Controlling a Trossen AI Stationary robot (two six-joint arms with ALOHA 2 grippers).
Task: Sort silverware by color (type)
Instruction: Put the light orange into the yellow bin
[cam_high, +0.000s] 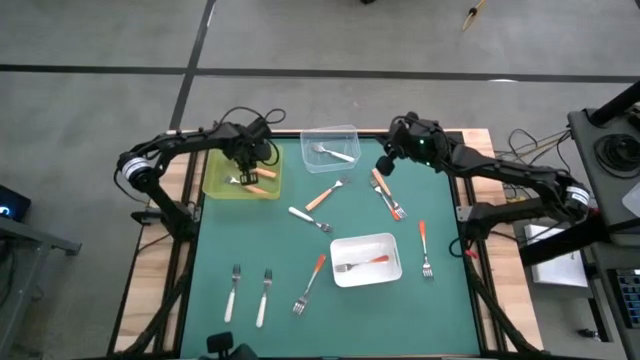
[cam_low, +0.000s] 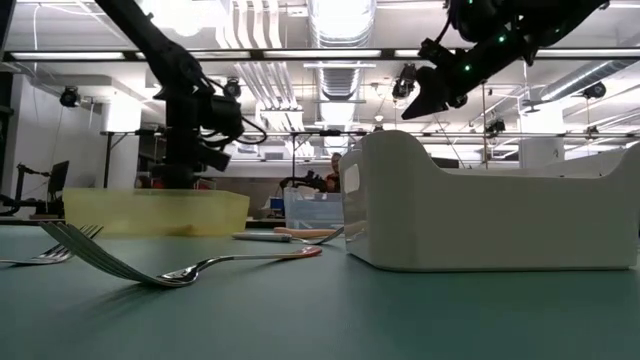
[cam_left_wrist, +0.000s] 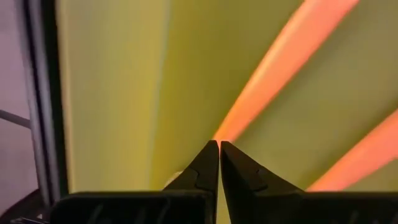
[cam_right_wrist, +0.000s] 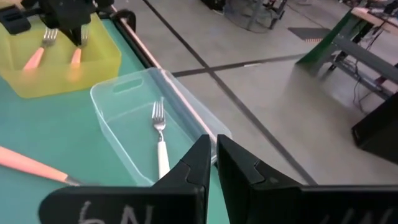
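Observation:
My left gripper (cam_high: 247, 168) is shut and points down into the yellow tray (cam_high: 214, 184) at the far left, over an orange-tan-handled fork (cam_right_wrist: 76, 57). A second such fork (cam_right_wrist: 37, 56) lies beside it on the tray floor. My right gripper (cam_high: 383, 166) hangs shut and empty above the table, right of the clear tray (cam_right_wrist: 124, 93). One white-handled fork (cam_right_wrist: 160, 138) lies flat in that tray. Several more forks of the silverware lie flat on the green mat, among them a tan one (cam_high: 325, 195) and a white one (cam_high: 310, 218). My left gripper comes down steeply from above onto the fork, where the orange-tan handle (cam_left_wrist: 233, 124) starts next to the head. The fingertips (cam_left_wrist: 210, 163) hide the spot itself. The handle runs away from the fingertips, low over the yellow tray floor.
A white tray (cam_high: 392, 250) at mid right holds a red-handled fork. On the mat lie two forks (cam_high: 388, 195), a red one (cam_high: 424, 246), another red one (cam_high: 311, 282) and two white ones (cam_high: 233, 292) at the near left.

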